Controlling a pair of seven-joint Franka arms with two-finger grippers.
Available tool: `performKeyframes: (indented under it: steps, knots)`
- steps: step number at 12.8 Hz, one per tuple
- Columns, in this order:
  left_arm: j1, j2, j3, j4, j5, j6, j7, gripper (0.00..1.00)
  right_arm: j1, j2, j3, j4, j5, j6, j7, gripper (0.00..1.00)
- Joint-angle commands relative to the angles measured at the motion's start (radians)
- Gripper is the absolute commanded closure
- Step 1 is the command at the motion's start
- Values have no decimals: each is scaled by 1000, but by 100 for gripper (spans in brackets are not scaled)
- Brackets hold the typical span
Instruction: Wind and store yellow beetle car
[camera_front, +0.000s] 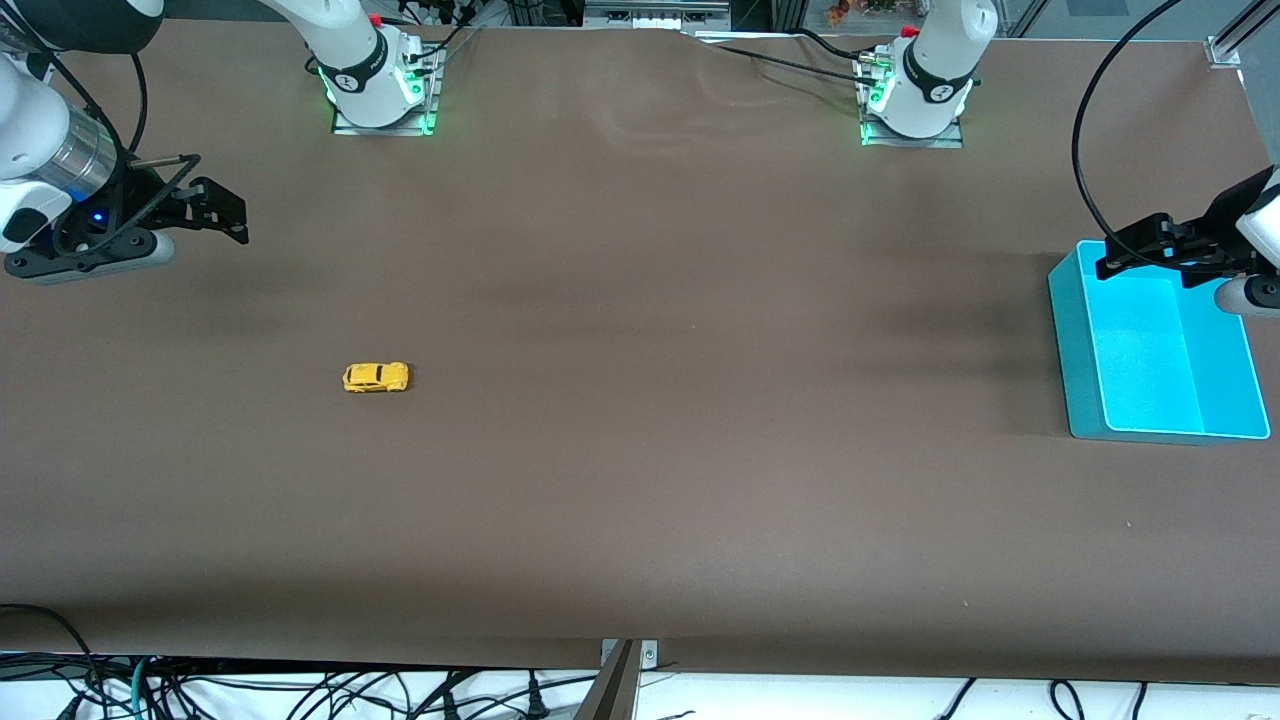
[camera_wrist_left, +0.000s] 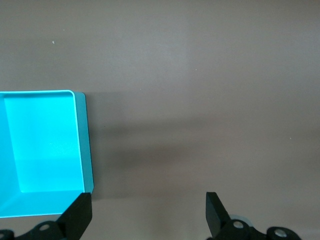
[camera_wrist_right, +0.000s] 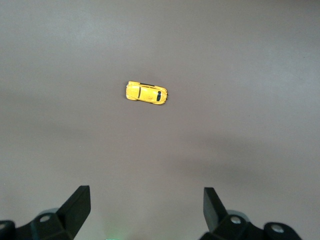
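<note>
Brown table (camera_front: 640, 450) | yellow beetle car (camera_front: 376, 377) well apart from both jaws | left gripper (camera_front: 1150, 247), right gripper (camera_front: 205, 208): spread wide, empty

We find the car (camera_front: 376, 377) alone on the table (camera_front: 640, 500), toward the right arm's end — the bin (camera_front: 1075, 340) sits well apart at the left arm's end. Each gripper — right gripper (camera_front: 215, 208), left gripper (camera_front: 1140, 250) — hangs at its own end, the left gripper over the bin's rim.

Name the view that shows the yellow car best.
The right wrist view: the car fills more of the picture, seen from above, windows visible. The front view shows it small on the table. The left wrist view misses it.
</note>
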Motion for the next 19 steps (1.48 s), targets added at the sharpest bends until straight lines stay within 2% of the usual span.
performKeyframes:
  steps: [1,5,10,15,19]
  knots:
    - [4,7,-5,22,17,-1,21,0,-8,-5,4,-22,-4,31,-16,0]
    - [4,7,-4,22,17,-1,21,0,-8,-6,4,-86,-4,98,-18,0]
    - [4,7,-5,22,17,-1,21,0,-8,33,28,-313,-10,392,-106,0]
    - [4,7,-4,22,17,-1,21,0,-30,122,126,-410,-10,584,-612,0]
    - [4,7,-4,22,17,-1,21,0,-77,206,132,-433,4,733,-1054,0]
